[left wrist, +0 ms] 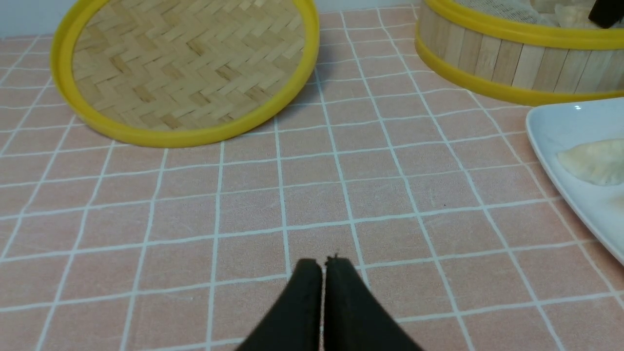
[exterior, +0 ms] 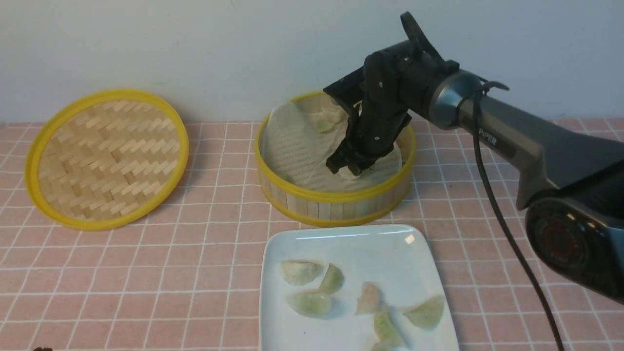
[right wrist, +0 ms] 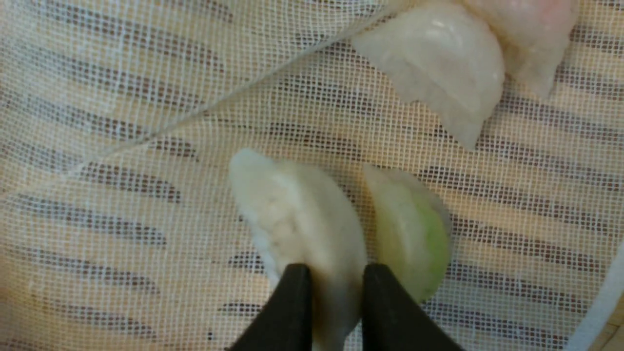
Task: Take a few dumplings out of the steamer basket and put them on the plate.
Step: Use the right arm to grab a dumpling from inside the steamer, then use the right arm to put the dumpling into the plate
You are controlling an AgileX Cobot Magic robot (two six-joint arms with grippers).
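The steamer basket (exterior: 336, 202) stands at the middle back, lined with whitish mesh. My right gripper (exterior: 352, 168) reaches down into it. In the right wrist view that gripper (right wrist: 336, 278) is shut on a whitish dumpling (right wrist: 297, 219), its black tips pressing both sides. A green dumpling (right wrist: 414, 239) lies right beside it and another whitish one (right wrist: 438, 63) farther off. The white plate (exterior: 341, 243) in front holds several dumplings (exterior: 309, 303). My left gripper (left wrist: 321, 265) is shut and empty, low over the tablecloth.
The shallow woven lid (exterior: 105, 158) leans at the back left. One more dumpling (exterior: 324, 126) lies at the far side of the basket. The pink checked tablecloth (exterior: 195, 273) covers the table. The plate's corner (left wrist: 560, 126) lies well to the right of my left gripper.
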